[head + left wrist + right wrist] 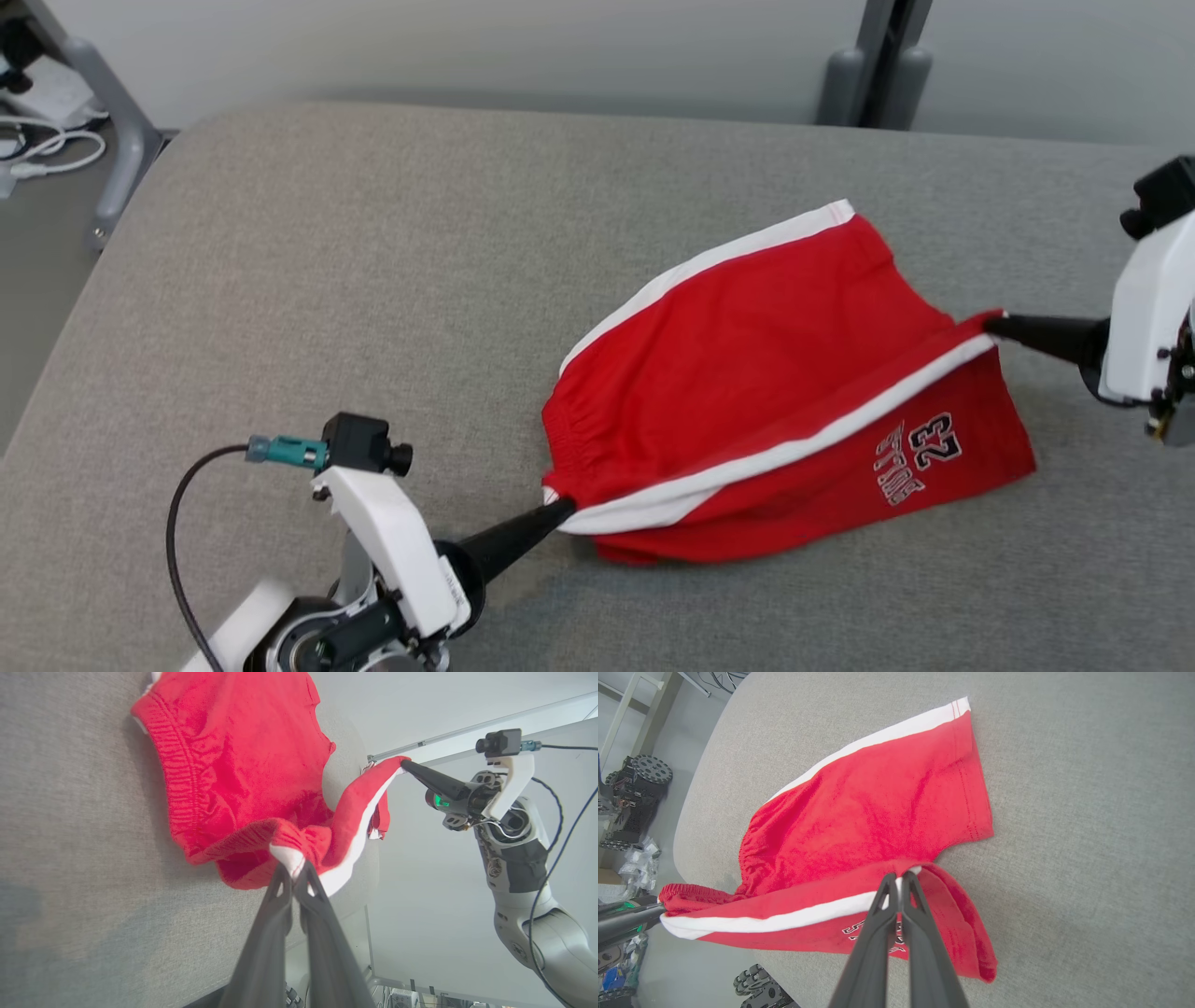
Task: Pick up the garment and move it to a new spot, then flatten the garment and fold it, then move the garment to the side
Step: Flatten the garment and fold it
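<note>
The garment (pixel 747 373) is a pair of red shorts with white side stripes and a printed number, lying on the grey padded table (pixel 373 261). My left gripper (pixel 563 509) is shut on the waistband corner by the white stripe, seen close in the left wrist view (pixel 293 868). My right gripper (pixel 995 324) is shut on the hem end of the same striped edge (pixel 901 877). The edge between the two grips is lifted and stretched over the rest of the garment (pixel 878 807), which lies flat. The other gripper shows at the left edge of the right wrist view (pixel 658 907).
The table's left edge drops to a floor with a grey stand leg (pixel 112 121) and white cables (pixel 47 149). A dark post (pixel 882 65) stands behind the table's far edge. Wheeled robot parts (pixel 640 779) sit on the floor beyond the table.
</note>
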You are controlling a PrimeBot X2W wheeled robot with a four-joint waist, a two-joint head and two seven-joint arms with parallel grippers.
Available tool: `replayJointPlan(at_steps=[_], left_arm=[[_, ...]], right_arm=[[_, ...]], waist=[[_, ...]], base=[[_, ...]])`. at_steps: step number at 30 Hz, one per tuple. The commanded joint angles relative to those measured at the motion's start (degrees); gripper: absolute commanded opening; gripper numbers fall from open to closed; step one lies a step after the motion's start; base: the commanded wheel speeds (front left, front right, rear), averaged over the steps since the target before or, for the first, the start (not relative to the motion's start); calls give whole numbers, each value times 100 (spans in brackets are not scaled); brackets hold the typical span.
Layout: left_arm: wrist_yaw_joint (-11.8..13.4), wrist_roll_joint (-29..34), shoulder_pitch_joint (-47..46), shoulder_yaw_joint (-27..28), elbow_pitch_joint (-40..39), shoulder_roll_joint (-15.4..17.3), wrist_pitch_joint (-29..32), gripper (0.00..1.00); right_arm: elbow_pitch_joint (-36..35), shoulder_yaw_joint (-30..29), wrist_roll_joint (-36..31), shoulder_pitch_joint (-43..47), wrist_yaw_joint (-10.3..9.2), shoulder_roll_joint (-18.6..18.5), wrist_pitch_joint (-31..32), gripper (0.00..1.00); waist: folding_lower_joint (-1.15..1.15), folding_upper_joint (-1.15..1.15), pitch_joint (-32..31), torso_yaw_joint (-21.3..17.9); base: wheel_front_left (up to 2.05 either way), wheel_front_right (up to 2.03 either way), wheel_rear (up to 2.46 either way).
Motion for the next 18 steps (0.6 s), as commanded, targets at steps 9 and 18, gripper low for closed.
replayJointPlan(at_steps=[9, 18], left_arm=[[-248, 179, -801, 152, 731, -486, -252, 0], [-539, 320, -1362, 246, 1459, -902, -524, 0]], right_arm=[[714, -263, -671, -775, -3, 606, -164, 0], [1352, -518, -1185, -1271, -3, 958, -497, 0]], waist=[[0, 0, 626, 318], [0, 0, 997, 487]], base=[[0, 0, 0], [0, 0, 0]])
